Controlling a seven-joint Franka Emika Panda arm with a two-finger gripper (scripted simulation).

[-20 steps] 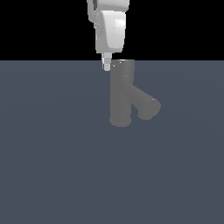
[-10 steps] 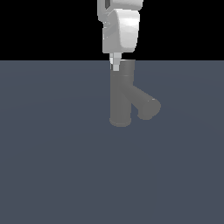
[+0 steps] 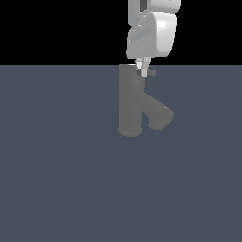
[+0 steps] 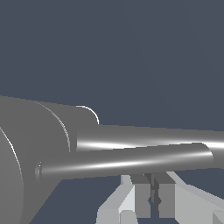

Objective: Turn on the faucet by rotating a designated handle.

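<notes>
Slate floor (image 3: 56, 189); tool (image 3: 143, 72), fingers together, now farther right, beside faucet (image 3: 130, 106) handle (image 3: 152, 73).

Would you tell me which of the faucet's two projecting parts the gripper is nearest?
The handle, the thin rod jutting from the faucet's cap beside the gripper; the thick spout angles off lower down.

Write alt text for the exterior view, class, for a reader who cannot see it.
A white robot gripper hangs from above at the cap of a matte grey upright faucet, its fingertips beside the thin handle that pokes out toward the exterior view's right. A thick short spout angles down to that same side. The faucet stands on a plain blue-grey floor under black background.
</notes>
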